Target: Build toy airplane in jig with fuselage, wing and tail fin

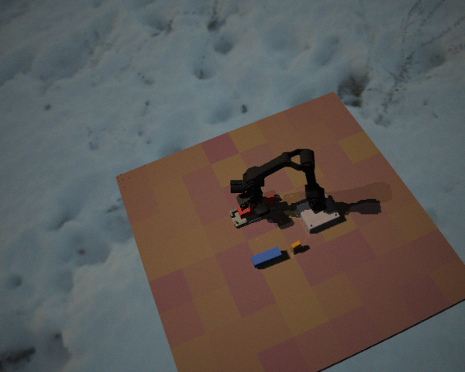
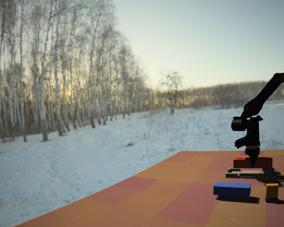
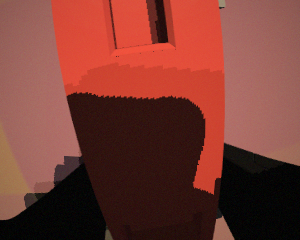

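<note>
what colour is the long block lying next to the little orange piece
Blue, a lighter shade on top; it shows best in the exterior view.

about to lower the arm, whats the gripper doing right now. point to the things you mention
Gripper (image 1: 253, 203) (image 2: 252, 164): closed on the red fuselage (image 1: 244, 211) (image 2: 264, 162) (image 3: 140, 75), holding it above the cradle (image 1: 237, 218) (image 2: 247, 173).

Ext. view: arm (image 2: 265, 96) cut off at R edge, base not shown | wrist view: red fuselage (image 3: 140, 82) cropped top & btm; fingertips unclear in shadow | top view: jig (image 1: 237, 219), mid-worktop (image 1: 192, 288), partly hidden under arm; worktop's near-L corner out of frame
</note>
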{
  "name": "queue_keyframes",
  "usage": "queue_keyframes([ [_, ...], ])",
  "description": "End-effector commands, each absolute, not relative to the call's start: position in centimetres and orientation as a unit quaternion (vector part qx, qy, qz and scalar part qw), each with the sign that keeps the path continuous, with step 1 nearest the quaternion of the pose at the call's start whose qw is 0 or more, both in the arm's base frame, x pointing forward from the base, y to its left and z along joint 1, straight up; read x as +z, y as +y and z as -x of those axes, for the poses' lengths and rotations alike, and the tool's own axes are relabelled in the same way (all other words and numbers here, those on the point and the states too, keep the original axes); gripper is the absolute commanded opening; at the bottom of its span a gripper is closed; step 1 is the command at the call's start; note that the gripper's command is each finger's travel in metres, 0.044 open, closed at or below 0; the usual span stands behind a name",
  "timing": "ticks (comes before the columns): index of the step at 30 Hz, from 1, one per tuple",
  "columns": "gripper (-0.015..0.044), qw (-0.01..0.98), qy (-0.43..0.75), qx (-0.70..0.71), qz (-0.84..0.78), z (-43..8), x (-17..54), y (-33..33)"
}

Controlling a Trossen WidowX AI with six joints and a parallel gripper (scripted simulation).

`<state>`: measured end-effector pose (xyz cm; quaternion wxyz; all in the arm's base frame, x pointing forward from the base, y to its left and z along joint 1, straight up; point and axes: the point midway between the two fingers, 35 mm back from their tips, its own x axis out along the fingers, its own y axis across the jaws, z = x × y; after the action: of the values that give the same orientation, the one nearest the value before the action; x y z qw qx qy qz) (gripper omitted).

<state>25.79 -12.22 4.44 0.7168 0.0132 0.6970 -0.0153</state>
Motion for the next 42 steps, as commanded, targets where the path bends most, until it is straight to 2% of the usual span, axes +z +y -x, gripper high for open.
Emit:
queue_keyframes([
  [1, 0.0195, 0.717, 0.697, -0.014, -0.010, -25.8, 3.7, -12.3],
  [14, 0.0195, 0.717, 0.697, -0.014, -0.010, -25.8, 2.2, -12.3],
  [21, 0.0148, 0.716, 0.698, -0.015, -0.014, -25.7, 2.4, -12.2],
  [26, 0.0017, 0.716, 0.698, -0.015, -0.014, -25.7, 2.4, -12.2],
  [42, 0.0437, 0.716, 0.698, -0.015, -0.014, -25.7, 2.4, -12.2],
])
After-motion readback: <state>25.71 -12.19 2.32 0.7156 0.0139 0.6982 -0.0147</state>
